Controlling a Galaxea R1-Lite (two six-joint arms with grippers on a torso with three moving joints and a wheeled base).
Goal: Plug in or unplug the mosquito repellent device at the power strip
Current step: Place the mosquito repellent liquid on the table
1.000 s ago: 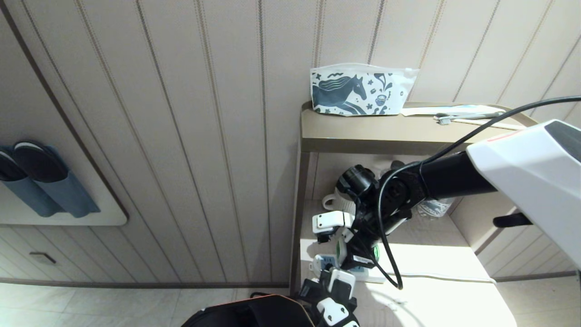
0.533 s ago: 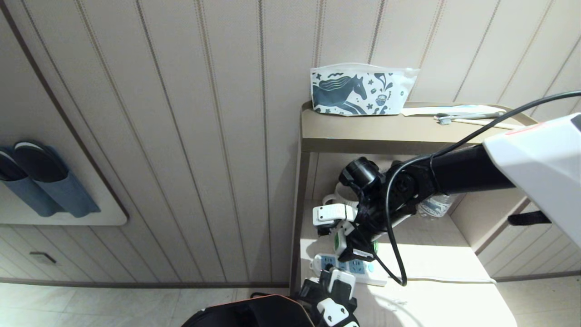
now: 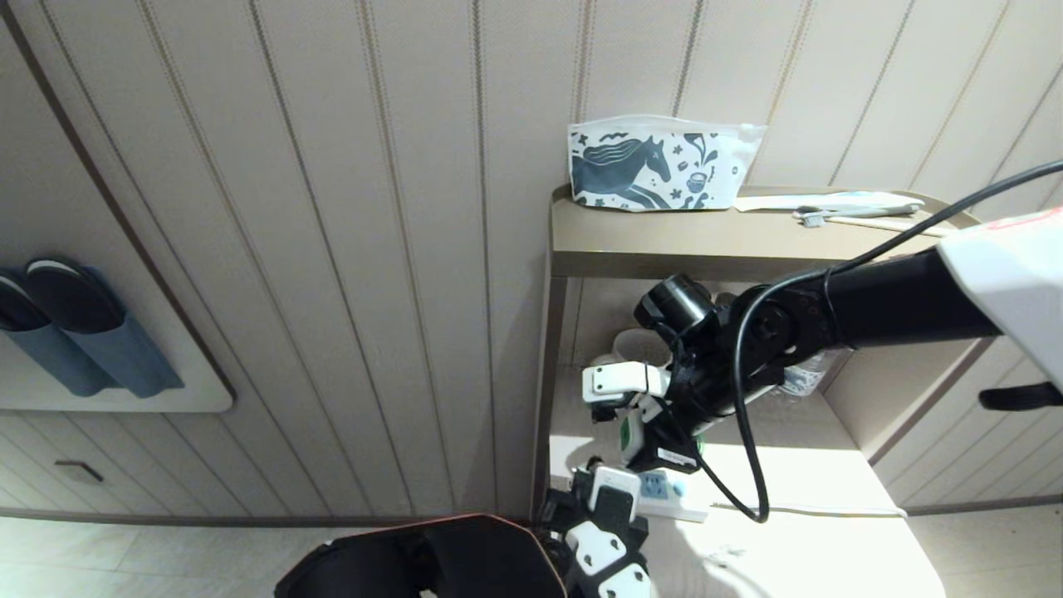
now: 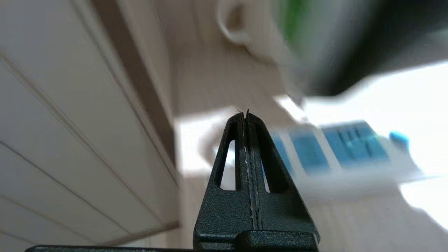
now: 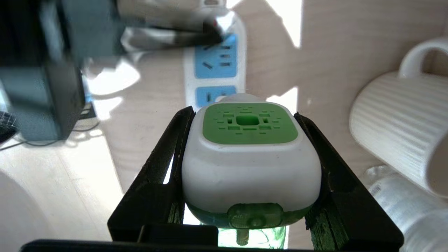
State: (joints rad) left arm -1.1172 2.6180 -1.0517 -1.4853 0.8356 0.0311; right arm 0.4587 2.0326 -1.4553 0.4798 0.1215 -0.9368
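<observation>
A: Two grippers up. Right gripper (image 5: 245, 168) clamps the mosquito repellent device (image 5: 250, 157) between its fingers.

B: Power strip (image 5: 215, 63) lies past those fingertips, long axis running away. Left gripper (image 4: 246, 115) is pinched empty beside it.

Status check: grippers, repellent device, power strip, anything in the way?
Right gripper shut on repellent device, above power strip. Left gripper shut, at strip's end. Mug close beside.

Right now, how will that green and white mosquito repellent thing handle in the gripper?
The mosquito repellent device looks like rigid plastic, so probably stiff. Its rounded, smooth white shell may slip between the right gripper fingers. The liquid bottle underneath likely makes it bottom-heavy.
</observation>
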